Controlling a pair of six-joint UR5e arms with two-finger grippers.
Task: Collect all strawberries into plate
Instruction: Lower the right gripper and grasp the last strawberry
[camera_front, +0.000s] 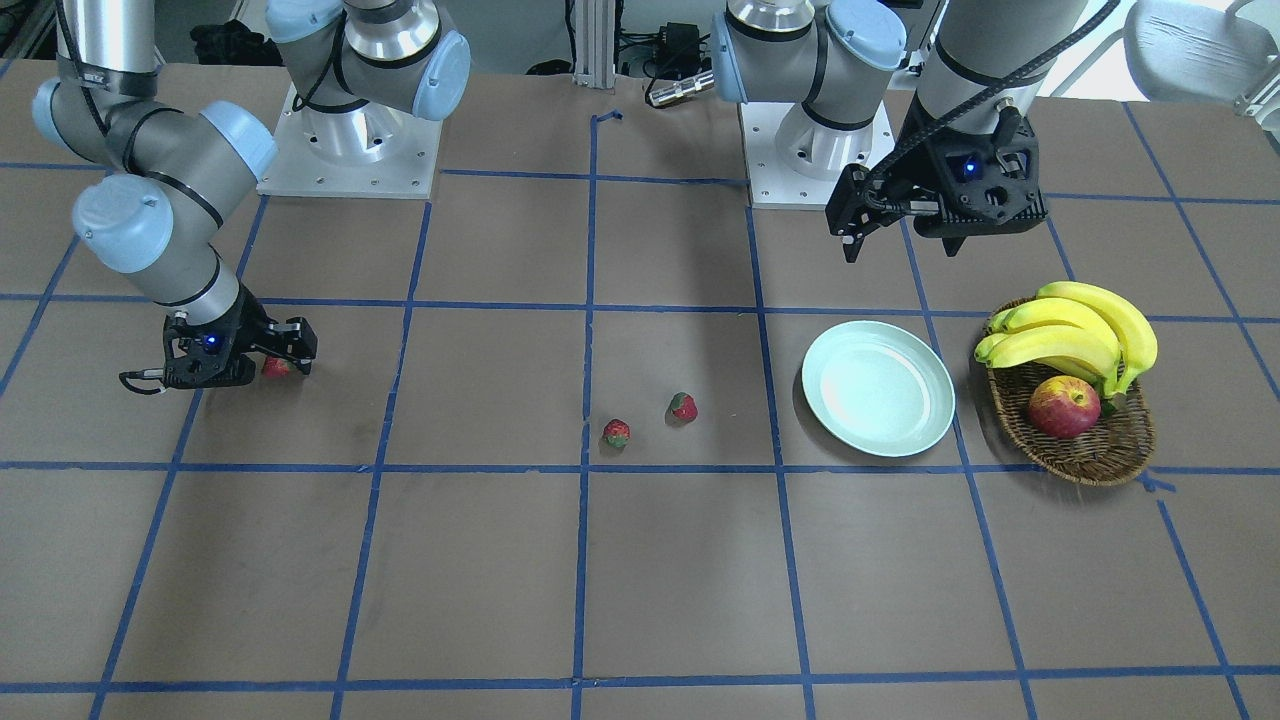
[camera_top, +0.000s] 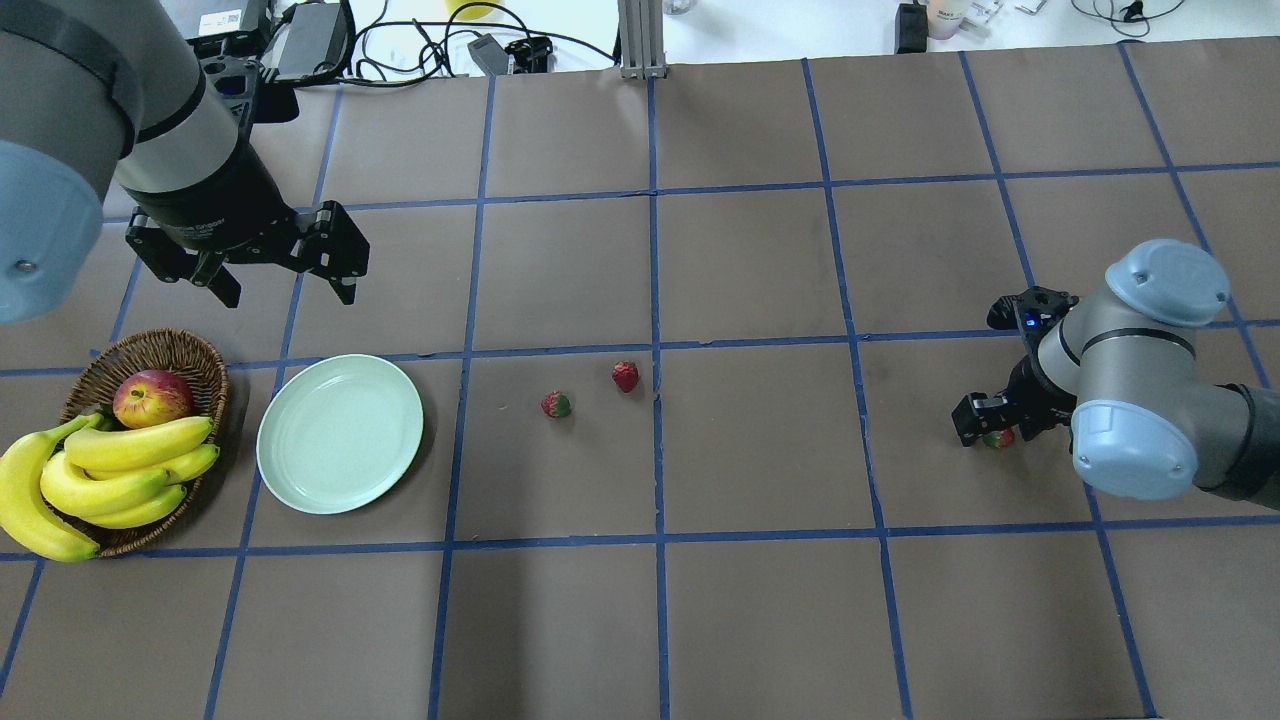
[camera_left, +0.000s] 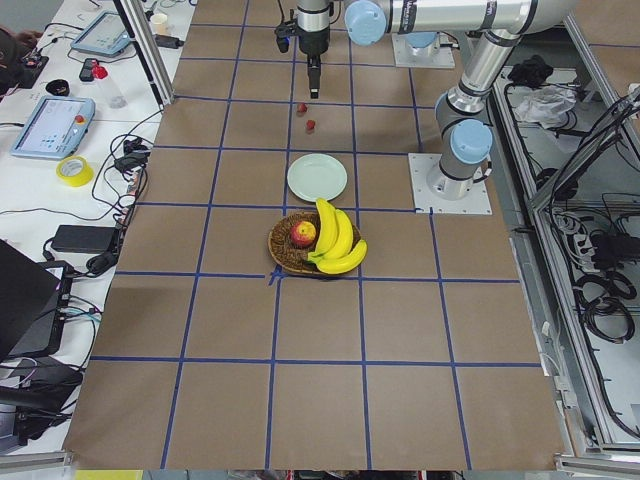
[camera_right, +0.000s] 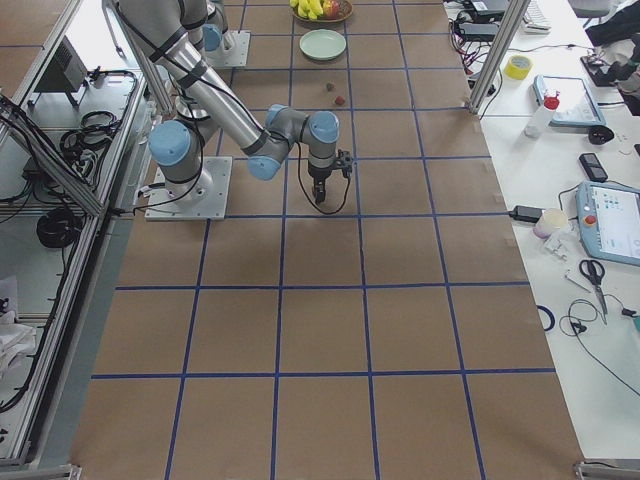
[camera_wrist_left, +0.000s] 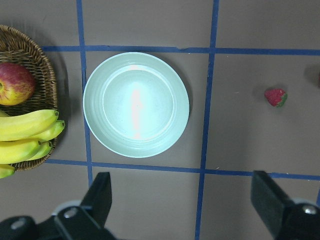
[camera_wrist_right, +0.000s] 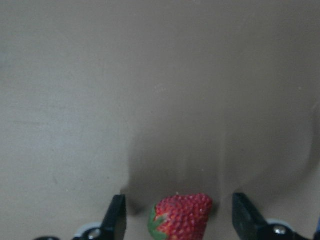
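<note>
1. The plate (camera_top: 340, 433) was round, shallow, pale mint green and glossy. It lay flat and bare at the lower left of the overhead view.
2. The first strawberry (camera_top: 556, 404), red with a green cap, lay on the table near the centre, well apart from the plate.
3. The second strawberry (camera_top: 625, 376) lay near the first, up and to its right.
4. The third strawberry (camera_top: 998, 438) lay on its side at the far right, between the spread fingers of the right gripper (camera_wrist_right: 181, 222) and touching neither.
</note>
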